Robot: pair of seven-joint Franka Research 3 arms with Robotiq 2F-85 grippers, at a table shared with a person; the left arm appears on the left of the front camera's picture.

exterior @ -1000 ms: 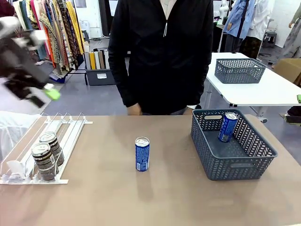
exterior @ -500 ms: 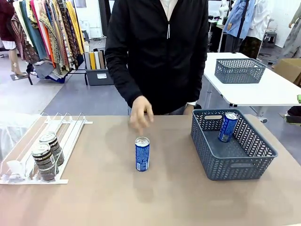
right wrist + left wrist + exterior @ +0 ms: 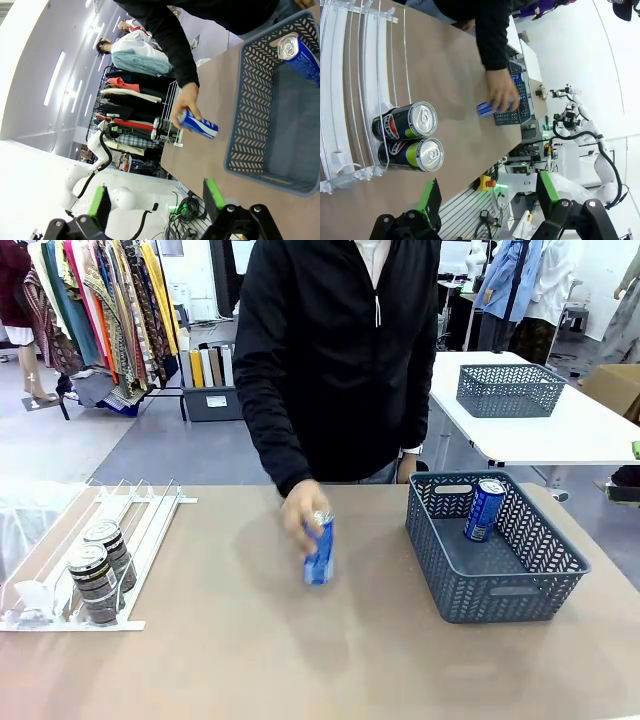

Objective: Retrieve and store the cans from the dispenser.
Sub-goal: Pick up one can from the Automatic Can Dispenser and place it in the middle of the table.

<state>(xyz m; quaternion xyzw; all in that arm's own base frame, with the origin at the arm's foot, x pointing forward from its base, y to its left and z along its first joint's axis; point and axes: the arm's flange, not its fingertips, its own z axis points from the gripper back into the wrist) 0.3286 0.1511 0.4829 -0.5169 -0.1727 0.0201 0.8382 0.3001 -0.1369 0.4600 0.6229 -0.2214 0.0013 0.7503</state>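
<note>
Brown worktop point(image 3: 250, 660), a person's hand point(image 3: 300, 506) gripping a tilted blue can point(image 3: 320, 552) by its top end.
Two dark cans point(image 3: 92, 580) are sitting at the near end of the dispenser point(image 3: 135, 515) on the left; another blue can point(image 3: 485, 510) is leaning inside the basket point(image 3: 500, 592) on the right. The left gripper point(image 3: 487, 195) and right gripper point(image 3: 155, 197) are hanging spread wide, holding nothing.

Tan table point(image 3: 250, 660) bears dispenser point(image 3: 62, 623) and basket point(image 3: 500, 596).

Motion-blurred blue can point(image 3: 319, 550) in the person's hand point(image 3: 299, 508), label print unreadable
</note>
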